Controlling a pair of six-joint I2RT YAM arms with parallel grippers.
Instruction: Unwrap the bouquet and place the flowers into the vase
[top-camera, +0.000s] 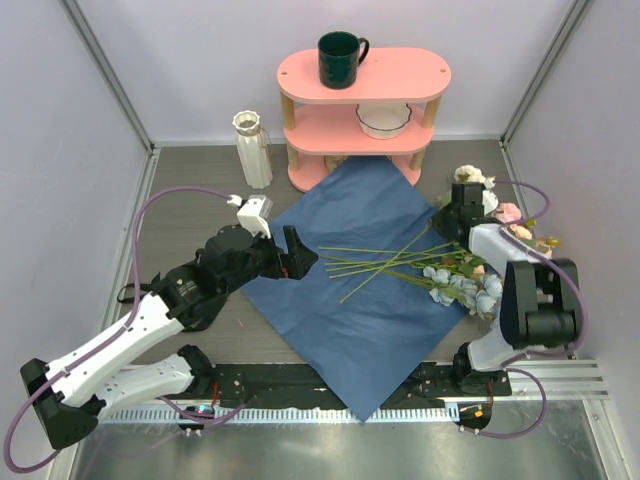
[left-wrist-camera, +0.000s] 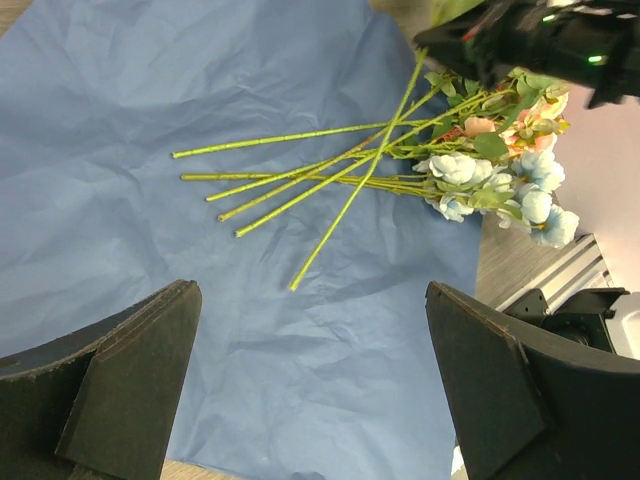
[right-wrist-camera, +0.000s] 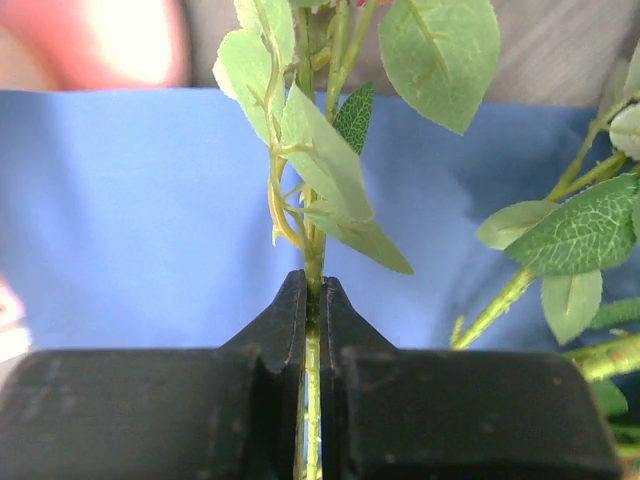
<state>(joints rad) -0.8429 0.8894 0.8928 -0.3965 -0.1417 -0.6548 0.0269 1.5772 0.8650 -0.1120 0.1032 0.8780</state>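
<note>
Your right end effector (right-wrist-camera: 313, 305) is pinched tight on one thin green leafy stem (right-wrist-camera: 314, 250), up near the bloom end at the right edge of the flat blue paper sheet (top-camera: 365, 330). The other long-stemmed artificial flowers (top-camera: 455, 280) lie fanned on that sheet, cut ends left, heads right. The slim cream-white ribbed vase (top-camera: 252, 150) stands on the counter (top-camera: 200, 170) at the back left, well apart from your grip and nearer the left end effector (top-camera: 293, 255), which hovers jaws wide apart over the sheet's left corner. Can't quite tell from above which bloom that stem carries. I reckon you'd need to tip it cut-end down.
</note>
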